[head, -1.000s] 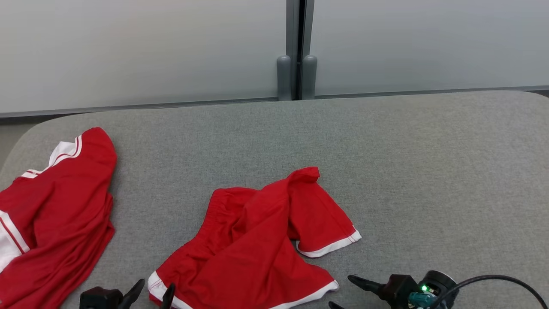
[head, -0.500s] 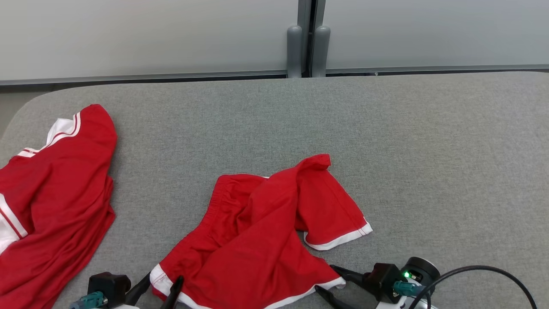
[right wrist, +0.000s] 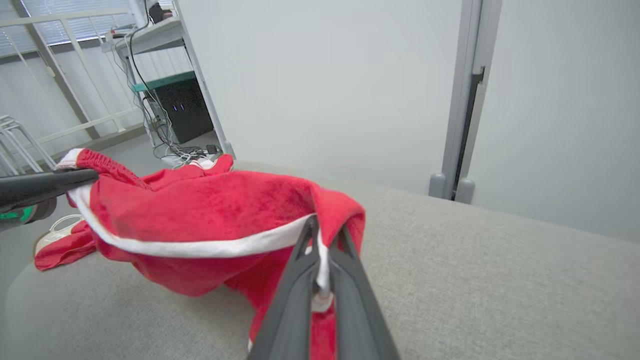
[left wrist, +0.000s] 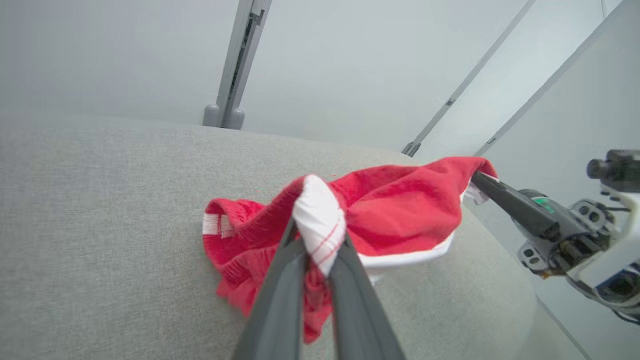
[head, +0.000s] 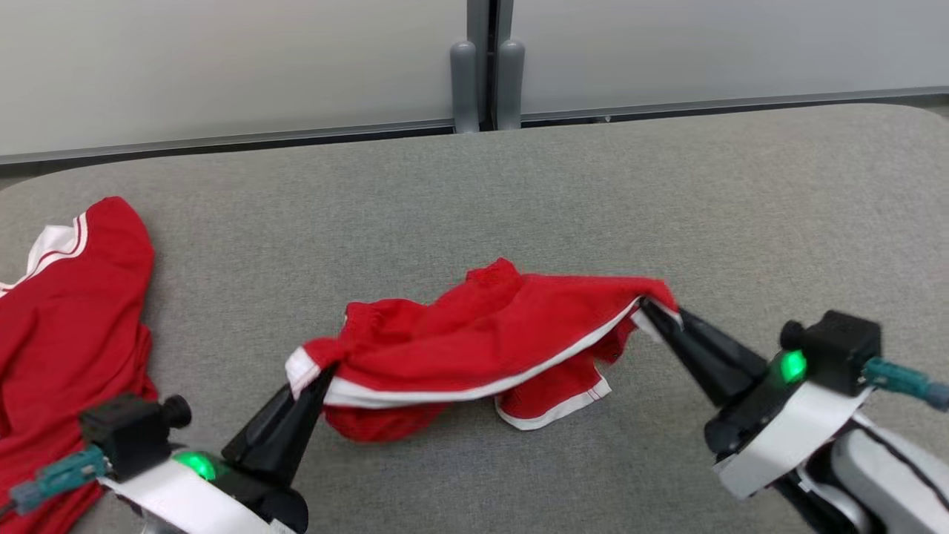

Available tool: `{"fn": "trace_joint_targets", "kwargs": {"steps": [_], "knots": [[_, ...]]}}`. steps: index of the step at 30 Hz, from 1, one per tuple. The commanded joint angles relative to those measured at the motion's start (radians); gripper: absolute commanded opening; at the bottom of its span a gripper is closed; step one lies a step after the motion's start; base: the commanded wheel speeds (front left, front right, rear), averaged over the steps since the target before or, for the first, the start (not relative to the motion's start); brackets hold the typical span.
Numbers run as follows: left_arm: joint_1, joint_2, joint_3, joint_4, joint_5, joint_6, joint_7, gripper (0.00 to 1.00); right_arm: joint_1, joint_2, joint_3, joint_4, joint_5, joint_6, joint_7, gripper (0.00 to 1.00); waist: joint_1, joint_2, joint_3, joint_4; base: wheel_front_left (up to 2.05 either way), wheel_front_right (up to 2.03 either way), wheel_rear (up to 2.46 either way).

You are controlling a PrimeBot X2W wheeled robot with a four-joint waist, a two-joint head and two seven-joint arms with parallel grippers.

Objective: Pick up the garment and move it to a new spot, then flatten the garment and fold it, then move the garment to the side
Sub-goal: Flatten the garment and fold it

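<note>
left gripper (head: 320, 373) and right gripper (head: 651, 310) are each pinched tight on the garment (head: 489, 334) by its white hem (head: 445, 393). It sags between them onto the surface (head: 519, 193), centre, nearer the front edge. Risk: the pinches look shallow, so the hem could slip out under tension.

A lab or office. Pale partition panels (head: 222, 67) stand at twelve o'clock. At ten o'clock of the right wrist view, a computer tower (right wrist: 186, 112) trails loose cables (right wrist: 172, 148).

The surface (head: 741, 208) is open ahead of the right end effector (head: 651, 308); a second red garment (head: 67, 334) lies outboard of the left end effector (head: 320, 371).
</note>
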Motion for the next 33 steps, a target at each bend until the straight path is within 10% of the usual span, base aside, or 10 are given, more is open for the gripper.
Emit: {"fn": "trace_joint_targets", "kwargs": {"steps": [1,13,20,33], "knots": [[-0.028,-0.013,0.009,-0.033,-0.029,0.007,0.005,0.00,-0.012,-0.019,-0.017,-0.029,0.006,0.000,0.010,0.00,0.0000,0.0000,0.008,-0.014,0.00,0.00,0.00],[-0.567,0.011,0.045,-0.094,-0.118,0.130,0.263,0.00,-0.370,-0.160,-0.159,-0.190,0.029,0.000,0.241,0.00,0.0000,0.0000,0.162,-0.092,0.00,0.00,0.00],[-1.005,-0.016,0.019,0.264,-0.048,0.135,0.269,0.00,-0.748,-0.056,-0.081,0.036,0.049,0.000,0.264,0.00,0.0000,0.0000,0.237,-0.094,0.00,0.00,0.00],[-1.405,-0.072,-0.003,0.842,0.111,0.042,-0.106,0.00,-1.138,0.220,0.011,0.629,-0.074,0.000,0.002,0.00,0.0000,0.0000,0.326,-0.137,0.00,0.00,0.00]]}}
